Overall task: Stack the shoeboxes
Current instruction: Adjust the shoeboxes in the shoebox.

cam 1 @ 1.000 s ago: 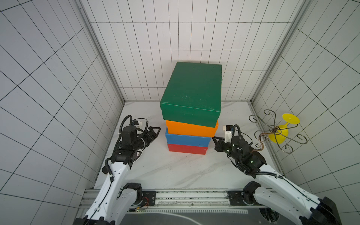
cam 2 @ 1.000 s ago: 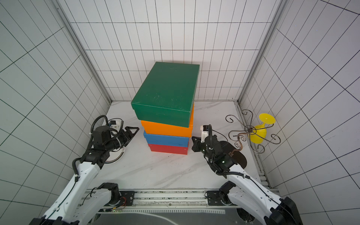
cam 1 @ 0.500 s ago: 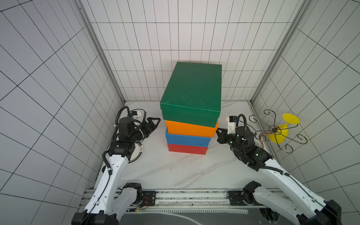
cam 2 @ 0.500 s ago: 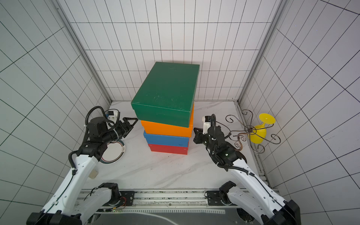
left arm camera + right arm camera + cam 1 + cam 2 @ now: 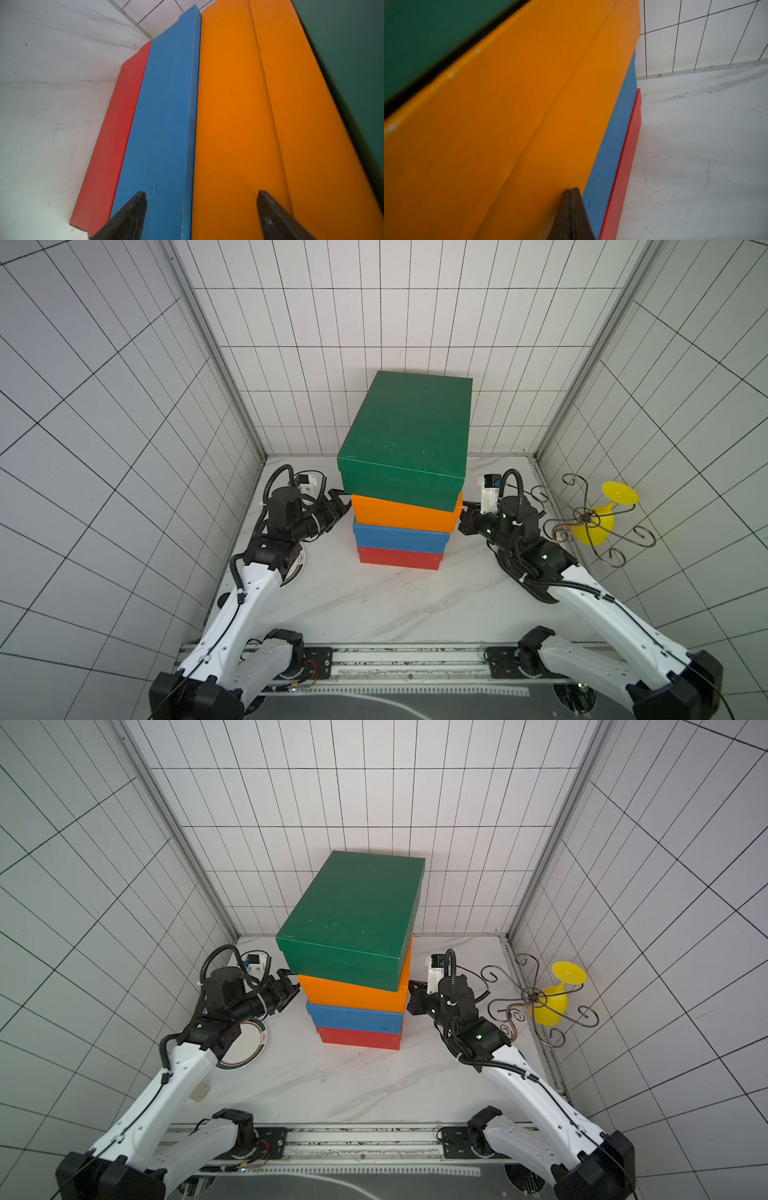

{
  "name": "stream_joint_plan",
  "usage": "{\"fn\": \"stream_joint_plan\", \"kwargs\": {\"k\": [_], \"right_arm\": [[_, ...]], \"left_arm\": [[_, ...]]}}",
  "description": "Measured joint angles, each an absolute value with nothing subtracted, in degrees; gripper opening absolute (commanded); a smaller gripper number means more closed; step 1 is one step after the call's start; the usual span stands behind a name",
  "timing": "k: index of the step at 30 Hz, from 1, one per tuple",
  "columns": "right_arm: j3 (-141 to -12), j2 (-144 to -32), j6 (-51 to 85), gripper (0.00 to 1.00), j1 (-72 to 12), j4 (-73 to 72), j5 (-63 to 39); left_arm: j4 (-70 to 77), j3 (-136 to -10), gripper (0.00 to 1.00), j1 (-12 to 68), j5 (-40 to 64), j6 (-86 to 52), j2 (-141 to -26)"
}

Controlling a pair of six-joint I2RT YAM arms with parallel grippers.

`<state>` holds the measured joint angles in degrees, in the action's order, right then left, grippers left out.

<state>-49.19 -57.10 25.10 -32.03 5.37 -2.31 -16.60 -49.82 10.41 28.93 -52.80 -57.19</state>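
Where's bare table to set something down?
Free: the table in front of the red box, out to the rail. Crowded: left of the stack, the plate and left tool; right of it, the right tool and wire stand.

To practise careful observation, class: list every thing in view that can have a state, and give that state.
green box: lid on, on top, skewed
orange box: lid on, third up
blue box: lid on, second up
red box: lid on, bottom
left gripper: jaws open
right gripper: jaws shut
yellow glass: upside down
plate: lying flat
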Motion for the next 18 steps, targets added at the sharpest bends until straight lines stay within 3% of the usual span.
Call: {"fn": "stream_joint_plan", "kwargs": {"k": [18], "right_arm": [[-49.6,-58.3,25.3,0.0,-34.4,4.4,-1.0]], "left_arm": [[-17.5,-48.4,0.83,10.5,25.6,-53.8,-52.9]]}}
